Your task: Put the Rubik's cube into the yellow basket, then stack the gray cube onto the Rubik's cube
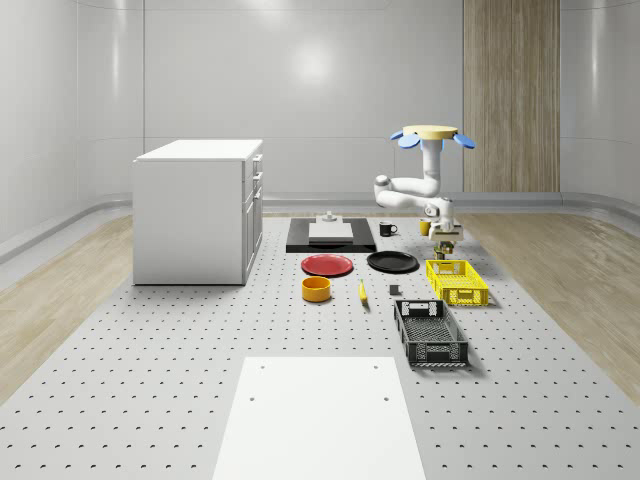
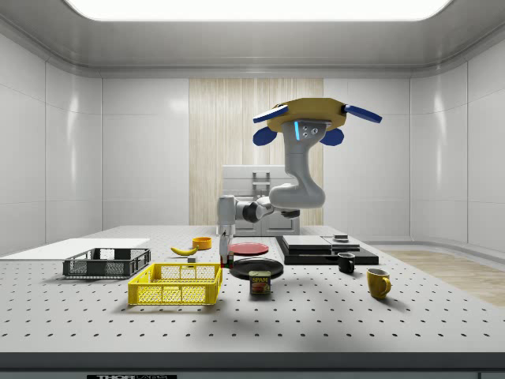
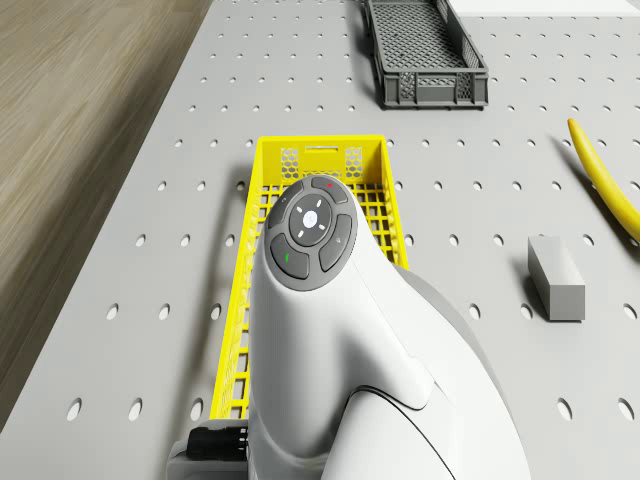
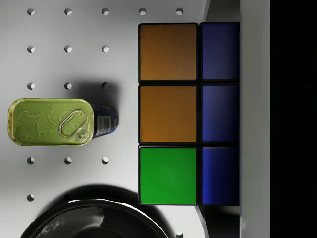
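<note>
Yellow basket [image 2: 177, 283] sits toward the side view's left; just right of it you have the gripper [image 2: 226, 239] hanging above the table [image 2: 331, 324], clenched on the Rubik's cube [image 4: 188, 114]. Farther right, your drone [image 2: 309, 120] hovers over the black plate [image 2: 256, 267] and can [image 2: 260, 283].

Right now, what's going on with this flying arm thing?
The drone hovers over the table near the yellow basket. Its gripper is shut on the Rubik's cube, held in the air just short of the basket's far end, above a tin and a black plate. The gray cube lies on the table, untouched.
</note>
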You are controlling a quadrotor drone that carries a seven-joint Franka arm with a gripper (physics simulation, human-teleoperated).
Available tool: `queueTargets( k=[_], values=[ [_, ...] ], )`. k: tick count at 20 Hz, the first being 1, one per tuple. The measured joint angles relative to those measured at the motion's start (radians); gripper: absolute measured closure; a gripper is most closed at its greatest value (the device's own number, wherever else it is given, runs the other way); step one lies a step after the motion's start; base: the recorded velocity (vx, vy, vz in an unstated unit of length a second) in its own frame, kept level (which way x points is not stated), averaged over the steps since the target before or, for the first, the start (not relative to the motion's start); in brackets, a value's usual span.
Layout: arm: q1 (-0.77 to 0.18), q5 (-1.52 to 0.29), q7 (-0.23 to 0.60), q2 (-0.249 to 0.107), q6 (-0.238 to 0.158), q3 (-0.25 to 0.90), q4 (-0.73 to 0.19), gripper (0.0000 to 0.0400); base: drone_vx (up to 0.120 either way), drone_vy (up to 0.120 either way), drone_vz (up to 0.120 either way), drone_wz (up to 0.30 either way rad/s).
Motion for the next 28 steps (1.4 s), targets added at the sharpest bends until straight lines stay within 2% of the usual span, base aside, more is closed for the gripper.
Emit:
queueTargets(
  k=[19, 24, 28],
  values=[
    [-0.003, 0.005, 0.003, -0.013, 0.012, 0.001, 0.001, 0.0075, 0.120, 0.000, 0.000, 0.000],
    [-0.004, 0.007, 0.003, -0.016, 0.015, 0.001, 0.001, 0.0075, 0.120, 0.000, -0.120, 0.000],
    [-0.005, 0.004, 0.004, -0.018, 0.018, -0.002, 0.002, 0.0075, 0.060, 0.000, 0.000, 0.000]
  ],
)
